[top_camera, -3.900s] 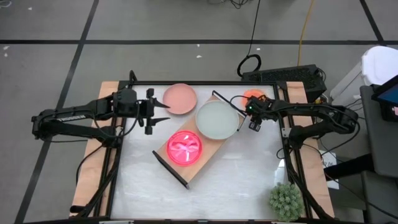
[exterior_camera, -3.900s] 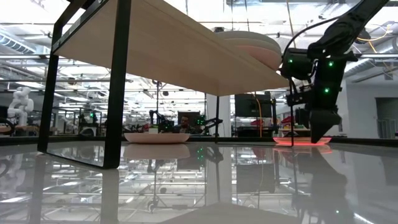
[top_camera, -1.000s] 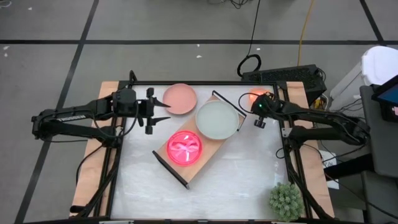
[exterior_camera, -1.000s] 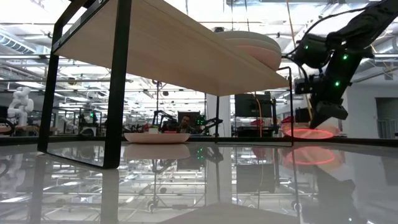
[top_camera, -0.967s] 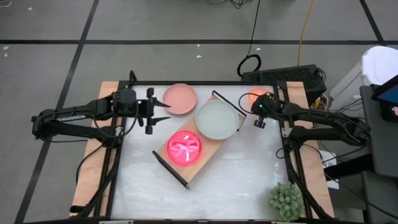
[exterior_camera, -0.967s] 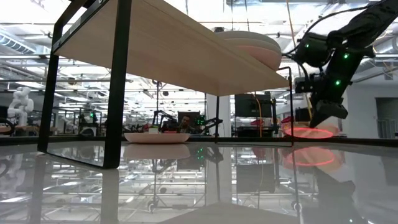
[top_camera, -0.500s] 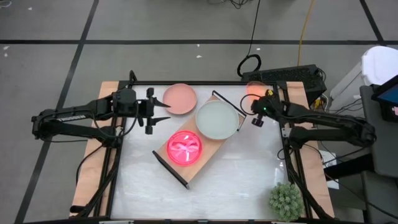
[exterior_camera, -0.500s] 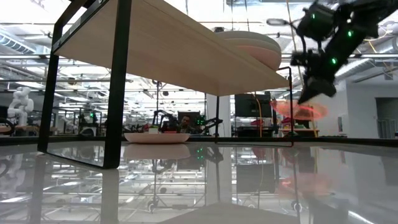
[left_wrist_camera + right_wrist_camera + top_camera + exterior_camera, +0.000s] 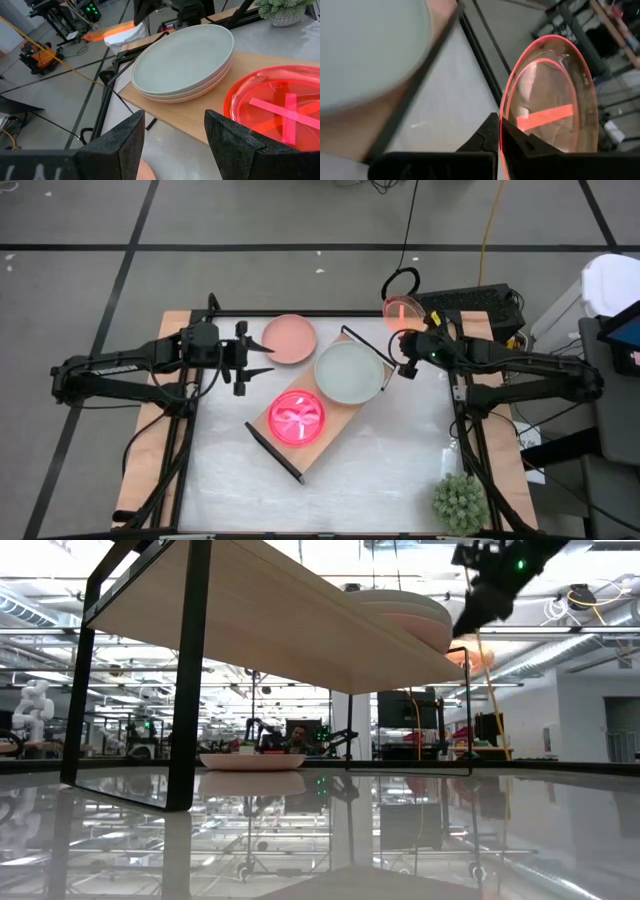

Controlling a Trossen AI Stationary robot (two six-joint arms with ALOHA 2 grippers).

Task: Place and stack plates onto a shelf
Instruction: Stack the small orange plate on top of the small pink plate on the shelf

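Translucent orange, the small plate (image 9: 404, 310) is what I have pinched by its rim in the right gripper (image 9: 408, 332), lifted clear of the table over the far edge, just beyond the far end of the shelf (image 9: 318, 406); from the right wrist camera I see the same plate (image 9: 555, 107) on edge with my two dark fingers (image 9: 492, 131) clamped tight on its lower rim. In the low view it hangs as a small orange disc (image 9: 470, 656) high in the air past the shelf's far corner, with the right gripper (image 9: 478, 602) above it. On the light-wood shelf I count a pale grey plate (image 9: 348, 372) at the far end, sitting on top of a beige or pinkish one whose edge shows beneath it in the left wrist picture (image 9: 197, 92), and the neon pink plate (image 9: 297, 419) near the middle of the board. A dusty pink plate (image 9: 289, 338) lies on the white table (image 9: 390, 470) just beside the shelf's far left side. My left gripper (image 9: 262, 357) waits there, near that pink plate, its jaws half open and empty. The spiky green plant (image 9: 459, 502) stands at the near right corner
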